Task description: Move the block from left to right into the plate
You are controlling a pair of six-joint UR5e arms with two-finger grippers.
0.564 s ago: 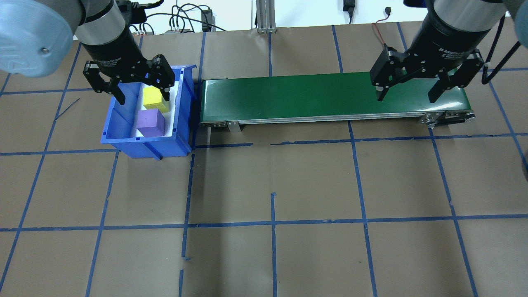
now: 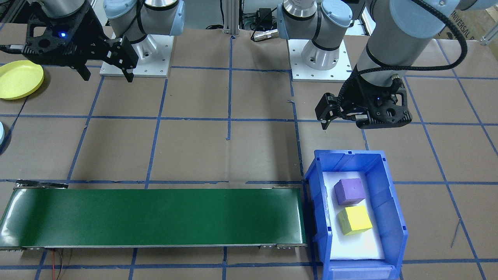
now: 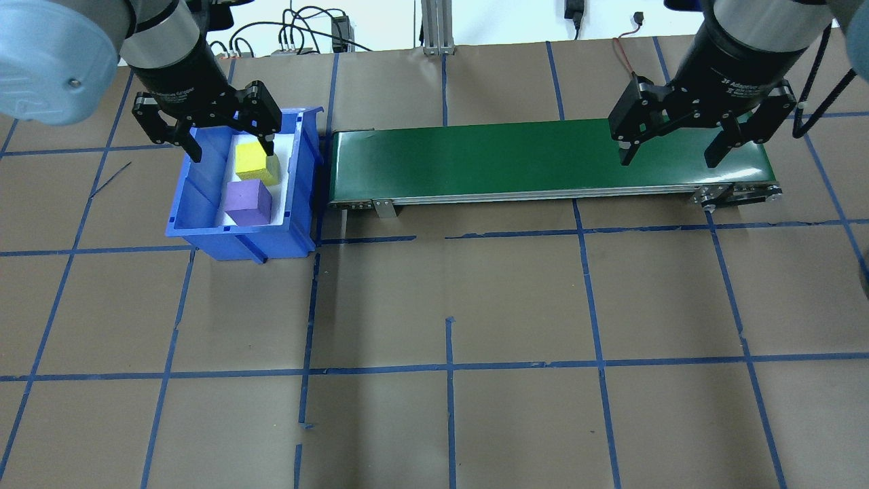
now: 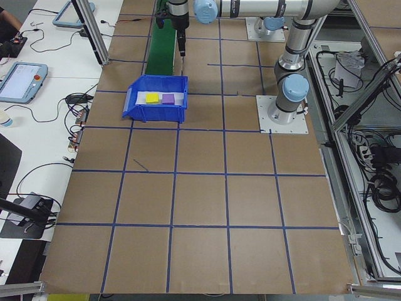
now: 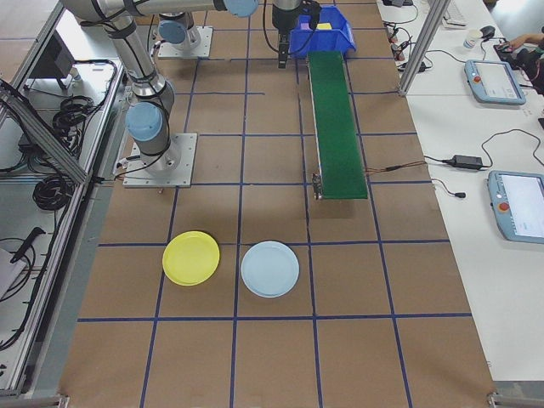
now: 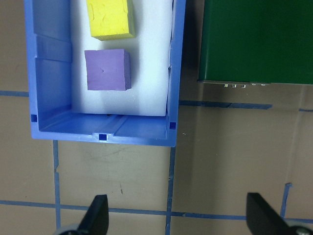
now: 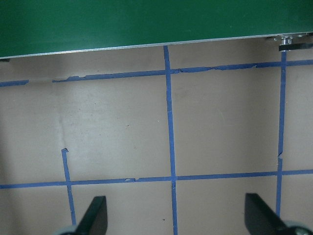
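Note:
A yellow block (image 3: pixel 251 163) and a purple block (image 3: pixel 248 202) lie on white padding in a blue bin (image 3: pixel 199 204) at the table's left. The left wrist view shows the same yellow block (image 6: pixel 110 19) and purple block (image 6: pixel 107 69). My left gripper (image 3: pixel 232 151) hangs open above the bin, well clear of the blocks; in the front-facing view the left gripper (image 2: pixel 326 124) is on the robot's side of the bin. My right gripper (image 3: pixel 669 159) hovers open and empty over the table, on the robot's side of the conveyor. The yellow plate (image 5: pixel 190 257) sits far right, and the front-facing view catches the same plate (image 2: pixel 19 79).
A long green conveyor belt (image 3: pixel 543 159) runs from the bin toward the right. A light blue plate (image 5: pixel 269 269) lies beside the yellow one. Brown paper with blue tape lines covers the table. The robot bases (image 2: pixel 134 54) stand behind.
My left gripper has shifted slightly toward the far side of the bin and looks a little smaller in the overhead view. The right gripper and the blocks have not moved.

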